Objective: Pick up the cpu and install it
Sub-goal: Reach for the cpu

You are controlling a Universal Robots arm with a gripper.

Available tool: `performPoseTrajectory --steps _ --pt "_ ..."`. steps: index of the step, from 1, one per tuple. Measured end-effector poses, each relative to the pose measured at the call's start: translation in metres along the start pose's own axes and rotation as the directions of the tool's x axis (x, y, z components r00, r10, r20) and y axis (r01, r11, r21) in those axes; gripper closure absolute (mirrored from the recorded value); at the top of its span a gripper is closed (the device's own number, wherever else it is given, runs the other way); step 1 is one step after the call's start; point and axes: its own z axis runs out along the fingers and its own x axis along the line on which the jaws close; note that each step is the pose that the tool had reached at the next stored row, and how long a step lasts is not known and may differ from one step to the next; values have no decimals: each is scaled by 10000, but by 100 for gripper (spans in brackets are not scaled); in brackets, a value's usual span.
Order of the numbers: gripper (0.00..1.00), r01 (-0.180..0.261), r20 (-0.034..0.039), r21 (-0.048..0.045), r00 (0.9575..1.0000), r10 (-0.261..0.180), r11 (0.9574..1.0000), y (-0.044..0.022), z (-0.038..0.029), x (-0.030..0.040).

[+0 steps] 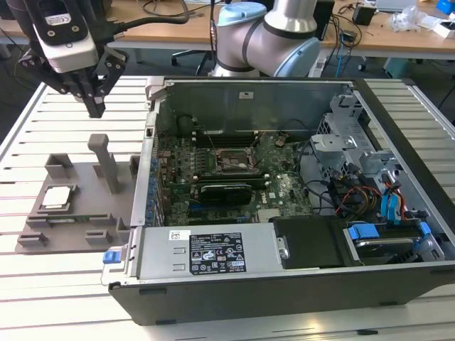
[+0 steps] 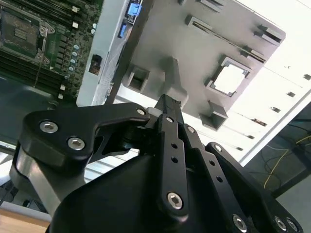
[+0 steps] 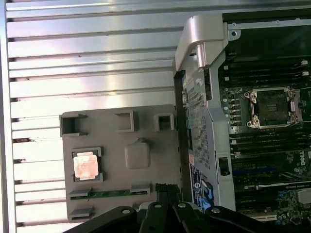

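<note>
Claw (image 1: 95, 108): up in the air at the exterior view's left, above the tray's far end and well apart from the cpu. Tips look pressed together, tho the angle is poor.
Cpu (image 1: 57, 197): lies flat in a square pocket of the tray, silvery top up. In the first wrist view the cpu (image 3: 85, 165) sits near the tray's outer side, away from the case.
Tray (image 1: 85, 217): grey plastic w/ raised blocks, flat on the surface, just beside the case.
Post (image 1: 106, 160): grey, upright on the tray. In the second wrist view the claw (image 2: 167, 103) tip lines up w/ it.
Case (image 1: 249, 298): open PC on its side, at the exterior view's right of the tray. Green board, drives and wiring are exposed.
Socket (image 1: 231, 162): silvery frame on the board, mid-case. It's empty.
Surface (image 1: 28, 135): white, built of long slats w/ grooves between, carrying both tray and case. Strong glare on the slats in both wrist views.
Arm (image 1: 291, 42): grey w/ a pale blue cap, standing behind the case.
Room: wooden desks (image 1: 398, 39) run behind the surface, w/ black cables (image 1: 163, 11) and small gear on top. In the second wrist view a yellow cable (image 2: 279, 167) lies on a dark floor past the surface's edge.
</note>
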Motion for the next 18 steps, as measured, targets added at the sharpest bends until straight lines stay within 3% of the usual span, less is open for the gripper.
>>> performPoseTrajectory --steps 4,6,12,18 --pt "89 -1 0 0 10000 1 10000 -11 -1 172" --pt "89 0 0 0 10000 0 10000 -14 0 215" --pt "89 0 0 1 10000 0 10000 -22 7 429" --pt "89 0 -1 1 10000 0 10000 -6 54 721"
